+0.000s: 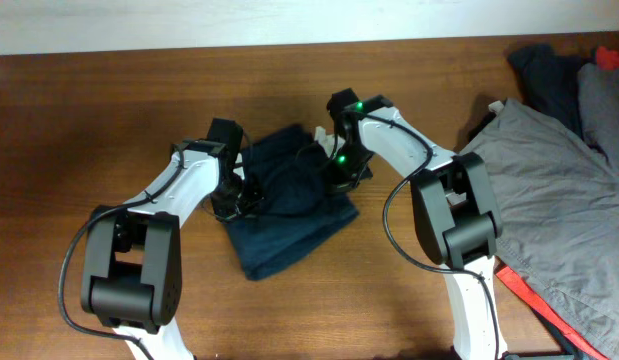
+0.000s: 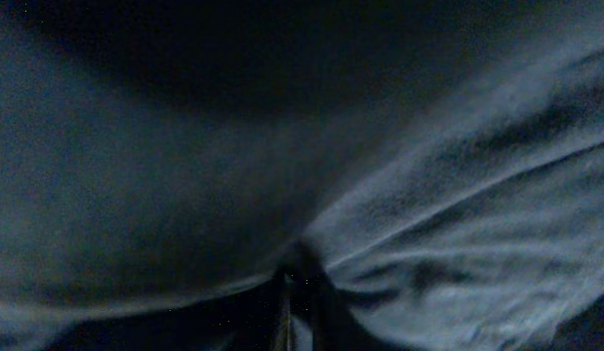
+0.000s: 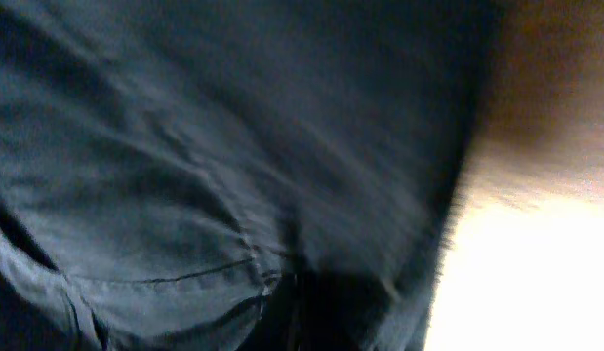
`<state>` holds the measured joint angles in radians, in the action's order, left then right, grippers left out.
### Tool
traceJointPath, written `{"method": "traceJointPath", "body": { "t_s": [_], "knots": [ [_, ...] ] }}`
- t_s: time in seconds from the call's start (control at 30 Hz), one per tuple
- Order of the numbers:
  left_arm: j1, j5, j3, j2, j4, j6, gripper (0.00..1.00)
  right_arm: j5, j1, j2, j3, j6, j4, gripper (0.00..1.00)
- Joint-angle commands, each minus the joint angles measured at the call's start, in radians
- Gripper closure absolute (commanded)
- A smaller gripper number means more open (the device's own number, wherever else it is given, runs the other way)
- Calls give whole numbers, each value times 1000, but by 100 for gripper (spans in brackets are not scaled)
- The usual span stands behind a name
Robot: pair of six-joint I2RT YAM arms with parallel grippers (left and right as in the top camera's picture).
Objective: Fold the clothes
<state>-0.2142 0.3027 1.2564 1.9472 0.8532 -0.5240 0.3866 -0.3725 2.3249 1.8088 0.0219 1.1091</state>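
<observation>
The clothes [image 1: 289, 215], dark navy shorts, lie bunched and partly folded in the middle of the wooden table [image 1: 109, 120]. My left gripper [image 1: 232, 200] presses into their left edge, and my right gripper [image 1: 339, 172] sits on their upper right edge. The left wrist view is filled with navy cloth [image 2: 458, 224], whose creases run into my left gripper [image 2: 297, 292], shut on a pinch of it. In the right wrist view a seam of the cloth [image 3: 165, 175] leads to my right gripper [image 3: 311, 302], shut with fabric in the jaws.
A light grey garment [image 1: 549, 200] spreads over the table's right side, with a black garment [image 1: 549, 75] behind it. A red item [image 1: 534, 295] lies under the grey one near the front right. Bare wood [image 3: 536, 146] shows beside the shorts.
</observation>
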Motion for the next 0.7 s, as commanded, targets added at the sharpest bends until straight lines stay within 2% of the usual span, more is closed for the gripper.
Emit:
{"method": "traceJointPath", "body": {
  "t_s": [0.0, 0.1, 0.13, 0.17, 0.2, 0.27, 0.3, 0.37, 0.47, 0.57, 0.67],
  "knots": [
    [-5, 47, 19, -29, 2, 42, 86, -163, 70, -4, 98, -15, 42, 96],
    [-5, -58, 91, -118, -8, 109, 85, -163, 100, -53, 228, -15, 110, 96],
    [-4, -98, 113, -141, -21, 141, 78, -163, 105, -68, 277, -15, 140, 96],
    [-4, -193, 139, -171, -53, 169, 51, -163, 105, -81, 319, -15, 169, 96],
    [-4, -266, 147, -186, -85, 179, 41, -162, 105, -94, 357, -15, 200, 96],
    [-3, -381, 149, -203, -174, 196, 39, -149, 98, -107, 401, -15, 248, 96],
    [2, -393, 149, -203, -229, 244, 39, -122, 91, -111, 423, -15, 282, 96],
    [31, -376, 149, -180, -352, 349, 28, -28, 75, -111, 435, -15, 340, 96],
    [80, -229, 149, -124, -437, 449, 19, 14, 45, -110, 433, -15, 364, 96],
    [141, -77, 149, -23, -417, 473, 16, 13, 11, -110, 433, -11, 365, 95],
    [158, 15, 149, 38, -355, 496, 17, 13, 6, -110, 433, -11, 367, 95]
  ]
}}
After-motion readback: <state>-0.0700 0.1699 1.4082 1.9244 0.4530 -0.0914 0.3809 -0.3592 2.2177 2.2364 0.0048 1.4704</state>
